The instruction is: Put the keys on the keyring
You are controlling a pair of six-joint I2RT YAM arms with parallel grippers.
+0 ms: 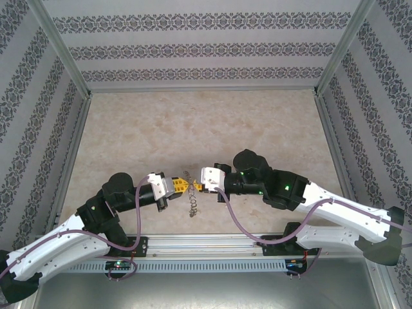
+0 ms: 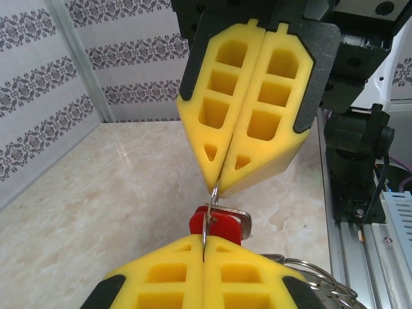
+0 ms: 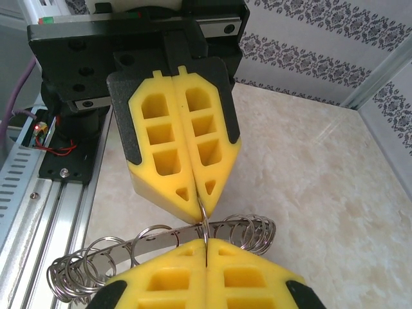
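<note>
Above the marbled desk (image 1: 193, 129), left gripper (image 1: 182, 187) and right gripper (image 1: 196, 188) meet tip-to-tip, each clamped on the keyring (image 3: 232, 228). Between them hangs the red key (image 2: 222, 226).

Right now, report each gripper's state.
Left gripper: shut on a keyring loop, key beside it.
Right gripper: shut on the same loop.

Lab enclosure: patterned panels (image 1: 206, 48), aluminium rails (image 1: 212, 243).

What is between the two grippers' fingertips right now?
A thin wire loop bridges the gap between the left gripper and the right gripper, both shut on it, with the red key behind it; the left wrist view shows this.
</note>
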